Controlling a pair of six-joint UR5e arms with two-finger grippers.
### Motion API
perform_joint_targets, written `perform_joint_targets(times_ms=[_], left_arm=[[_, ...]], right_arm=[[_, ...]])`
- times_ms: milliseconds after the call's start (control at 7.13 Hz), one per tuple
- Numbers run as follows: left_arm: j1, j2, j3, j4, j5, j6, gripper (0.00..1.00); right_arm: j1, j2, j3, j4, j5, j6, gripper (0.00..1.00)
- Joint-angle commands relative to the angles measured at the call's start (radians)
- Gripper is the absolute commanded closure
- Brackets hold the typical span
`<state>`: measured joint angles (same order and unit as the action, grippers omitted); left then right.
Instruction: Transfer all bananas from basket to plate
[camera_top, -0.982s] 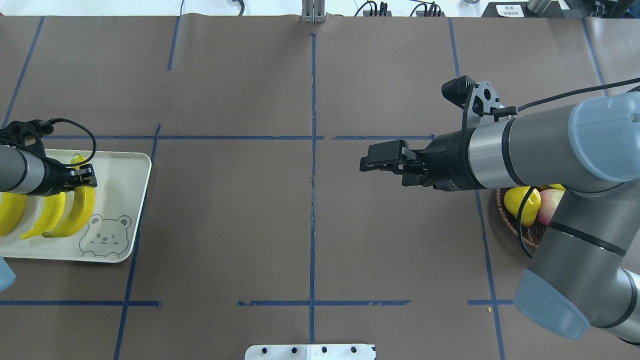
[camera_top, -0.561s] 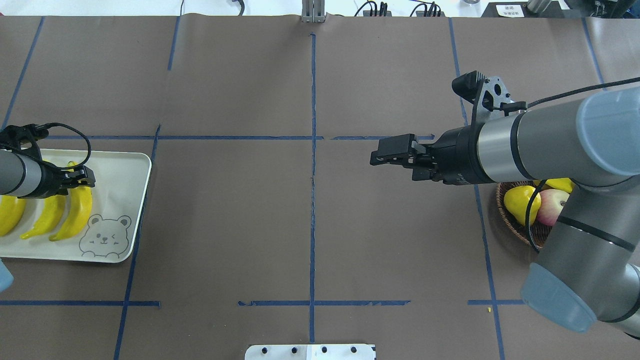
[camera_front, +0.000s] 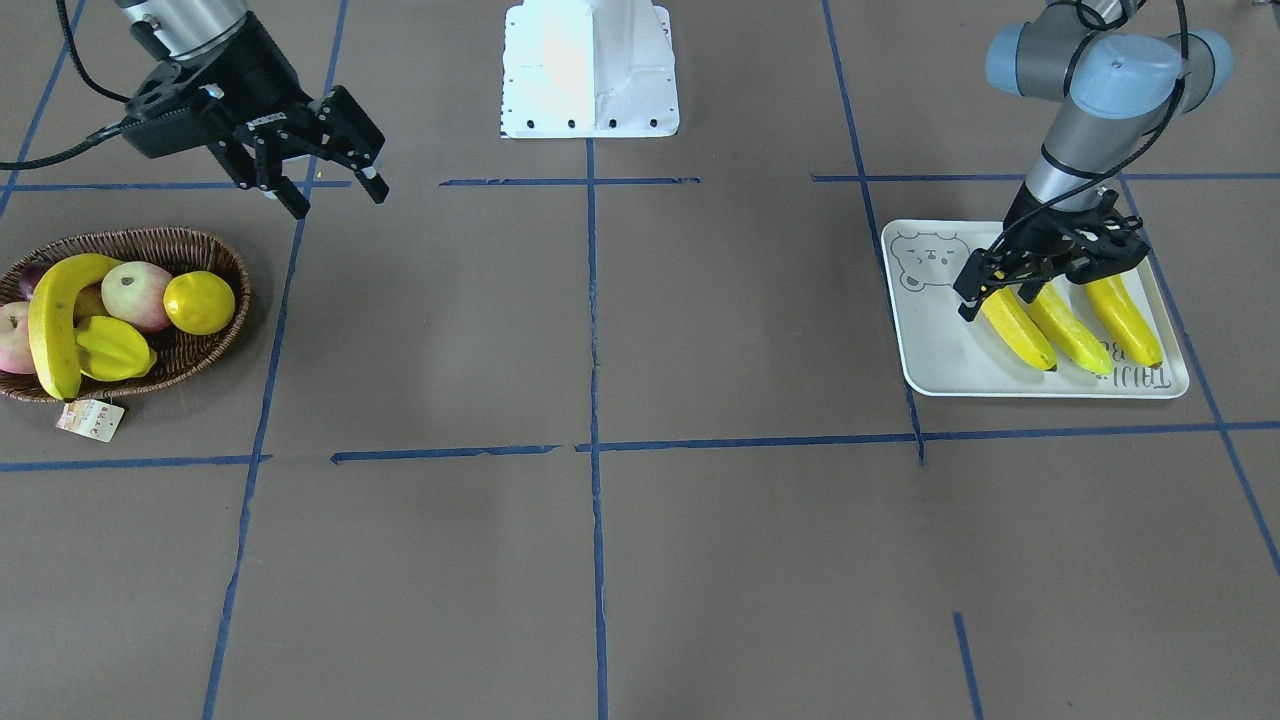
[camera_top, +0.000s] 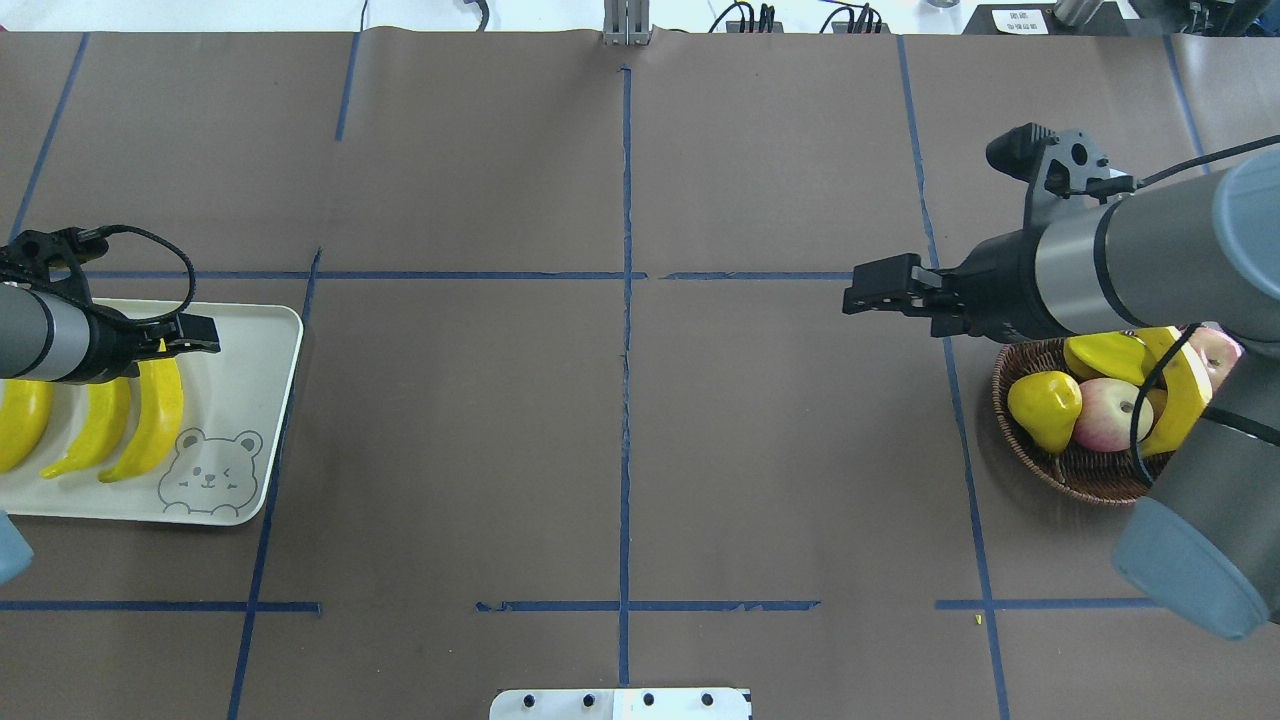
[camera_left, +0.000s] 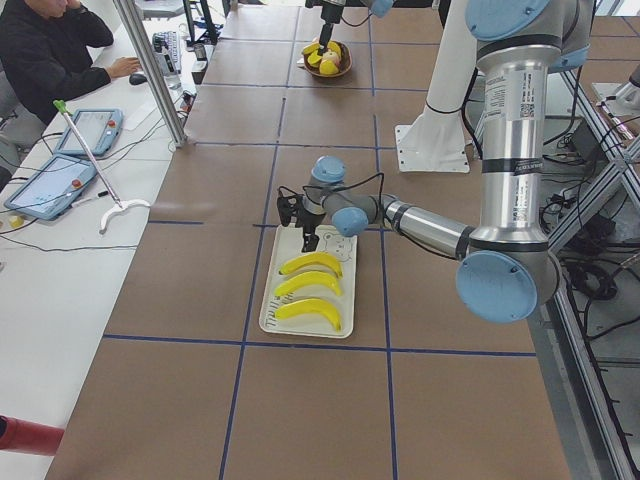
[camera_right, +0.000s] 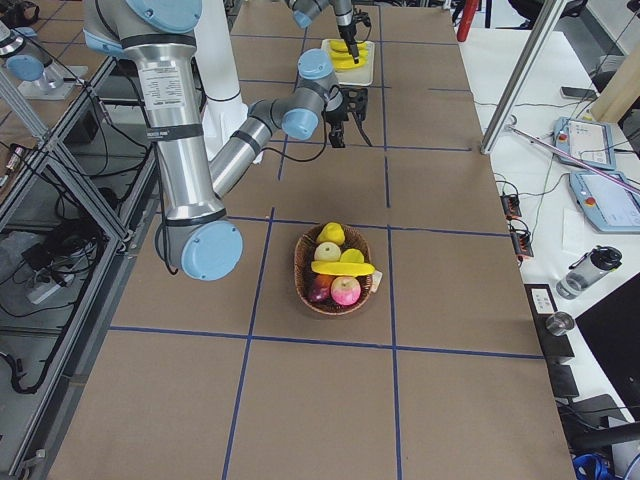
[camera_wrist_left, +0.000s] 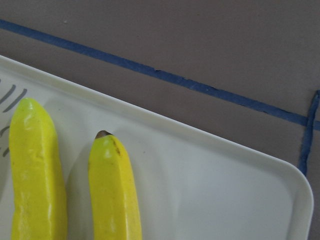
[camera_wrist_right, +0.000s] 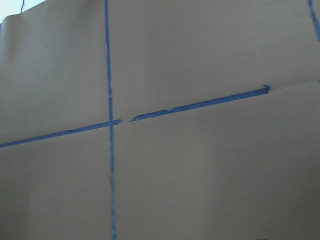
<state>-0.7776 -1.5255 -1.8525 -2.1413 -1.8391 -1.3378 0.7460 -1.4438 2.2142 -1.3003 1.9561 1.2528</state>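
Moved within the last second: my right tool (camera_front: 339, 203) has drawn back toward the right of the overhead view, uncovering the basket. My left tool (camera_front: 1050, 275) has let the third banana settle flat.

- Left tool: fingers spread, holding nothing, hanging just above the stem ends of the bananas at right of the front-facing view.
- Right tool: fingers spread, empty, upper left of that view, above bare worktop (camera_front: 600, 560) and beside the basket, not over it.
- Plate (camera_front: 940, 350): three bananas (camera_front: 1070, 325) side by side, bear print uncovered.
- Basket (camera_front: 215, 350): one last banana (camera_front: 50, 330) at far left, draped over apples and a starfruit (camera_front: 110, 355), with a round yellow fruit (camera_front: 200, 300) next to them.

Step, as I judge it: third placement finished, fourth fetch beginning. Next, my right tool must come over the basket and close across that banana's middle without snagging the starfruit beneath.
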Motion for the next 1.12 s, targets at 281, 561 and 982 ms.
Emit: perform_joint_targets(times_ms=[281, 561, 982], left_arm=[[0.001, -0.034, -0.033, 0.001, 0.004, -0.006, 0.00], [0.003, -0.038, -0.033, 0.001, 0.006, -0.012, 0.00], [0.004, -0.044, -0.031, 0.003, 0.006, -0.012, 0.00]], right_arm=[[0.226, -0.389, -0.090, 0.259, 0.202, -0.375, 0.00], [0.265, -0.473, -0.235, 0.494, 0.260, -0.366, 0.00], [0.280, -0.477, -0.410, 0.542, 0.271, -0.377, 0.00]])
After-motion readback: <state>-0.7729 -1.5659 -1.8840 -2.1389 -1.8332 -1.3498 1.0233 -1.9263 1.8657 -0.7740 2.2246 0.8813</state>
